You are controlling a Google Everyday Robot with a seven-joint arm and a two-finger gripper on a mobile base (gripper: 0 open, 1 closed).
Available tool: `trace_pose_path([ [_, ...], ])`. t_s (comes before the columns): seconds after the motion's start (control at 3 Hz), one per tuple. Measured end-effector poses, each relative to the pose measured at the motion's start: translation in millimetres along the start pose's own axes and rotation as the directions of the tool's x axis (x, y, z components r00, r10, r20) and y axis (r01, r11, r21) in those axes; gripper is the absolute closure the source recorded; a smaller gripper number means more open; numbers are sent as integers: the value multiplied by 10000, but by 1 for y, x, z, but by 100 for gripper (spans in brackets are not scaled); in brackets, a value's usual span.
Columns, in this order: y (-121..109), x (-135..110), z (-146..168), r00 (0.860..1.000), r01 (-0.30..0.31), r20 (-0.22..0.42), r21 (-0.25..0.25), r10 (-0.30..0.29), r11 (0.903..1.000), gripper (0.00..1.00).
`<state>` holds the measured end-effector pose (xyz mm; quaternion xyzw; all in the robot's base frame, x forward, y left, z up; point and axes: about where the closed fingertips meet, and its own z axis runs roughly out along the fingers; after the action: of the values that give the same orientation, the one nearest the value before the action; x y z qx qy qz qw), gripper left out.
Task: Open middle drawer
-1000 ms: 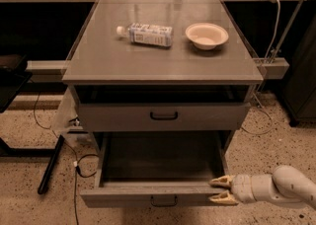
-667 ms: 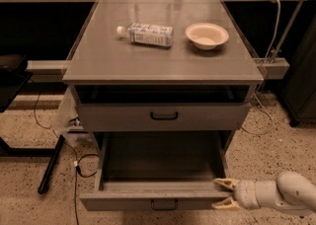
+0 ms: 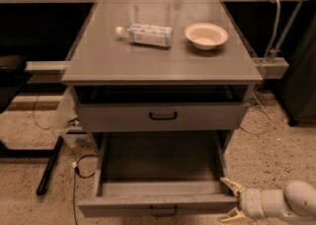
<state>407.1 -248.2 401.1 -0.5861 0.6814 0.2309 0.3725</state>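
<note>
Middle drawer (image 3: 123, 205): pulled well out of the cabinet (image 3: 163, 66) toward the camera, grey tray interior exposed and lit. It sits below the upper drawer (image 3: 123, 118), whose front stands only a little proud of the carcass. Small black bar handle (image 3: 163, 212) at the centre of the middle front, just above the lower edge of the view.

Arm (image 3: 284, 202): white, enters from the lower right corner, lying low and roughly level, wrist pointing left toward the drawer. Gripper (image 3: 231, 200) is just beside the drawer's right front corner, outside the tray. Its two yellowish fingers (image 3: 230, 185) are spread apart, one above the other, with the right end of the drawer front between them. Upper fingertip is at or touching the corner of the drawer front; cannot tell which.

Versus 1.0 s ago: drawer front is lower in the view, i.e. further out. Gripper has shifted slightly right and down with it, keeping the same spread. Cabinet top and its objects unchanged.

Orientation: drawer front faces the camera; the front's long axis runs left to right, travel axis runs cabinet to camera.

On the cabinet top: a plastic bottle (image 3: 148, 35) on its side, left of centre; a pale bowl (image 3: 206, 35) upright, near it on the right, not touching.
</note>
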Motion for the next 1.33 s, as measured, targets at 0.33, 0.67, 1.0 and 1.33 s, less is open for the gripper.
trace_pose_path([
  [0.33,-2,-4,-5,10000,1,0,0,-1,10000,61],
  [0.67,-3,-4,-5,10000,1,0,0,-1,10000,84],
  [1.0,10,0,-10,10000,16,-21,42,-15,10000,82],
  [1.33,10,0,-10,10000,16,-21,41,-16,10000,58],
])
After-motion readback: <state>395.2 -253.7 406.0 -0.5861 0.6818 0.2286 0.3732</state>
